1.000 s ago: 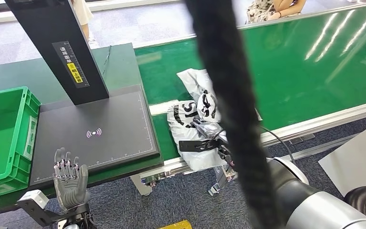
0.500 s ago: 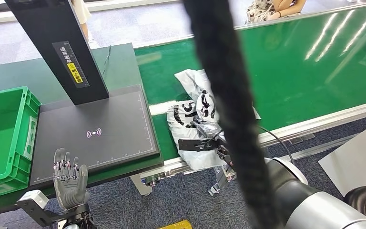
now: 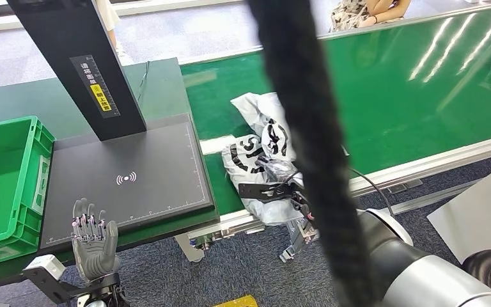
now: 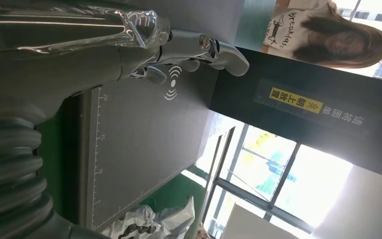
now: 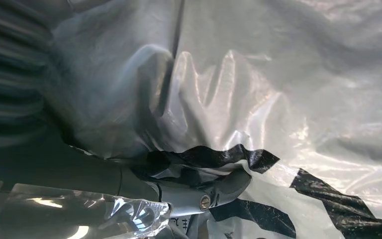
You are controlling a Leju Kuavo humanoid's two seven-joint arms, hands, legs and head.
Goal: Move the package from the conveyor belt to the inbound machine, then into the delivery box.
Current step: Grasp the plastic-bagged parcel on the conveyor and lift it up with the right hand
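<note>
The right hand grips the white package at the conveyor belt's near edge; the left hand stands upright, fingers spread, holding nothing.

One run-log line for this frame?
stage: pickup | package: on conveyor belt | right hand: gripping package | left hand: open, idle | inbound machine: bare

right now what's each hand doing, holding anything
Left hand: open, fingers spread, holding nothing.
Right hand: gripping the white plastic package on the conveyor belt.

Yellow label "朝上放置" on the black post — wireless sign on the scanner pad.
</note>
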